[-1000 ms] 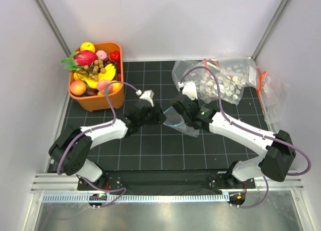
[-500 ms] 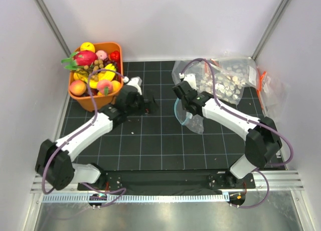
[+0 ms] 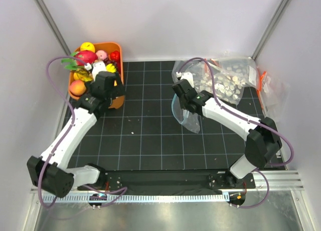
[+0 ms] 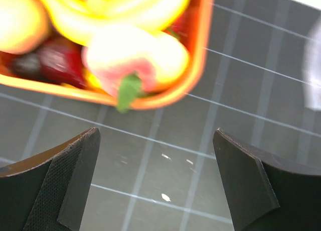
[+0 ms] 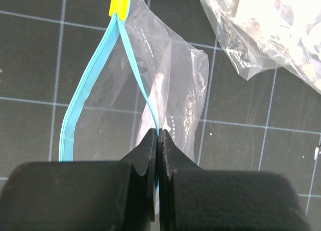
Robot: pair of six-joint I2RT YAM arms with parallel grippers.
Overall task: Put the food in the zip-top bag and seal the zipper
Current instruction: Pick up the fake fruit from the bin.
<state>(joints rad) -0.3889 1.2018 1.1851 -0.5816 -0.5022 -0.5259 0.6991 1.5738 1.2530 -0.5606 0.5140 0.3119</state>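
A pink-red and yellowish peach [image 4: 135, 55] with a green leaf lies in the orange basket [image 4: 200, 50], by its near right corner. Another peach [image 3: 77, 87] shows at the basket's left side. I cannot pick out the plain orange fruit; my left arm covers part of the basket. My left gripper [image 3: 114, 92] is open and empty above the floor just in front of that corner [image 4: 158, 183]. My right gripper [image 3: 181, 101] is shut on the teal-blue zipper [image 5: 75, 115] of the clear zip-top bag [image 5: 165, 75]. It holds the bag's mouth agape [image 3: 185, 118].
The basket [image 3: 116, 49] also holds a banana [image 3: 80, 76], a magenta dragon fruit [image 3: 84, 58] and other toy fruit. Bigger clear bags with white pieces [image 3: 225, 83] and red-orange strips lie back right. White walls close in the left, back and right.
My left arm swung from the middle of the floor back left to the basket, its gripper open. My right gripper moved slightly back with the bag, which now hangs more upright.
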